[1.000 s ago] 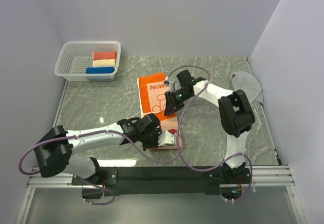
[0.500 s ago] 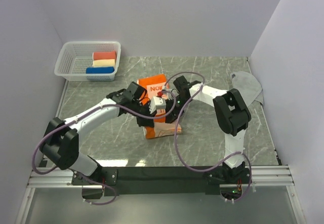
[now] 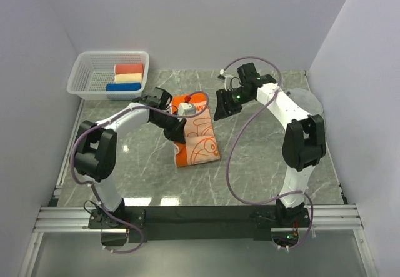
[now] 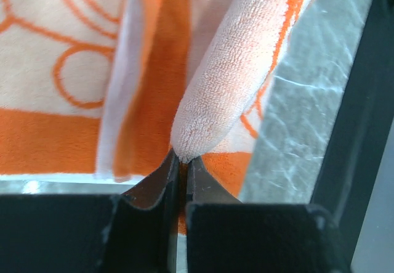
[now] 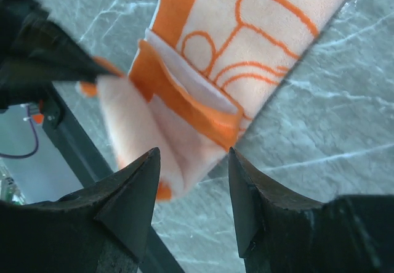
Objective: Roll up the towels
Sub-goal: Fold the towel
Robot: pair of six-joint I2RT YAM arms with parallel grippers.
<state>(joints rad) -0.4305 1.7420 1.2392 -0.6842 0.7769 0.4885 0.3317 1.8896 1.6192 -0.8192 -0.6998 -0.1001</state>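
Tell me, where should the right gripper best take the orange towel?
Likely the folded near end of the orange towel, beside the left gripper's pinch, coming from above on its right: there the layers are raised, elsewhere it lies flat.

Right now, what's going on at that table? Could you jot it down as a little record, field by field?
orange towel: folded over on itself mid-table, not yet rolled
left gripper: shut on a fold of the orange towel
right gripper: open, holding nothing, in the air just right of the towel
grey towel: unrolled at the far right edge, partly behind the right arm
basket: far left corner, holding red, cream and blue rolls
table: grey marbled top
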